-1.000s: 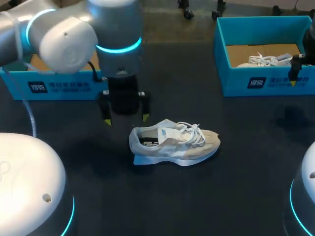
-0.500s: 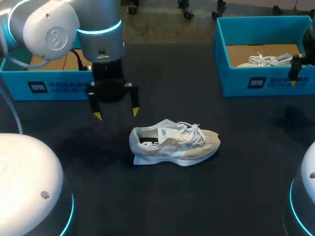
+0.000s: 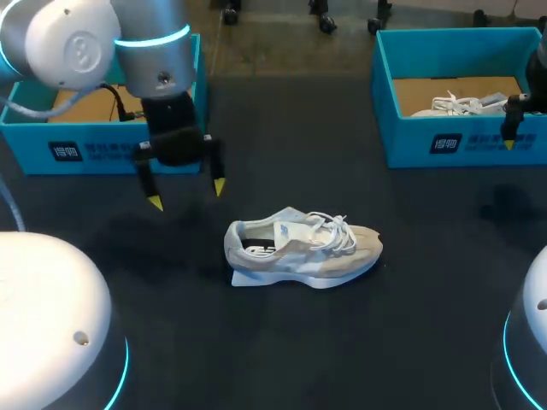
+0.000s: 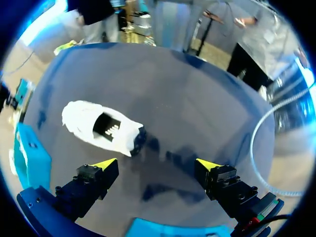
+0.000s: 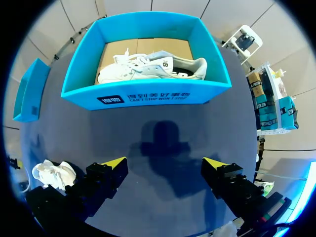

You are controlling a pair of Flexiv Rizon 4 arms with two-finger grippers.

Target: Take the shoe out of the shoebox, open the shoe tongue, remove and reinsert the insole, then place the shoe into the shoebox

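- Hovering near the shoe [image 3: 299, 249], heel side, left gripper [image 3: 187, 195] has fingers apart, empty. Shoe lies on the table [image 3: 359, 342]; likely light, soft upper, so grab the firmer heel collar.
- Left wrist: shoe [image 4: 79, 118] ahead of the spread fingers, path unobstructed.
- Right wrist: right gripper [image 5: 164, 163] apart, empty; shoebox [image 5: 148, 96] ahead holds a second shoe [image 5: 153, 68].

I am looking over a dark table [image 3: 410, 290] that is carrying three things directly. A pale shoe [image 3: 299, 248] is sitting upright on its sole near the middle, its toe pointing toward the right edge and its heel toward the left. A blue shoebox [image 3: 94, 152] is standing by the far left corner and a second blue shoebox [image 3: 453, 141] by the far right corner. Both seem to be sitting just inside the far edge, though I am struggling to judge that.
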